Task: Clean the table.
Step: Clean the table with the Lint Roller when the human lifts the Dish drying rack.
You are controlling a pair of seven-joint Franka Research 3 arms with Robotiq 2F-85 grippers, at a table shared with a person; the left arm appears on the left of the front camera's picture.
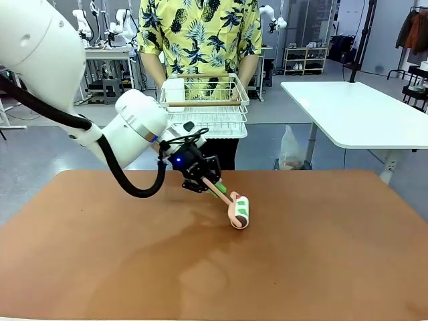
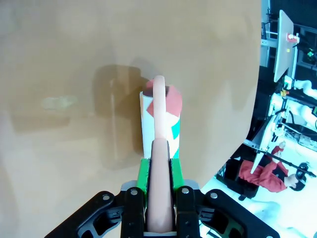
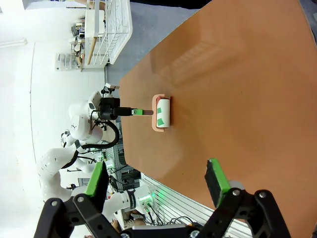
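Front view: the left gripper [image 1: 214, 186] clamps the lint roller [image 1: 239, 210] by its handle, roller head on the table [image 1: 321, 254]; the right gripper [image 3: 156, 178] has its fingers apart

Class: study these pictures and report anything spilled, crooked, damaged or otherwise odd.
Nothing stands out. The left gripper holds the lint roller by its handle, and the roll rests on the table.

A lab, with white worktable [image 1: 354, 110] and shelving [image 1: 305, 59].
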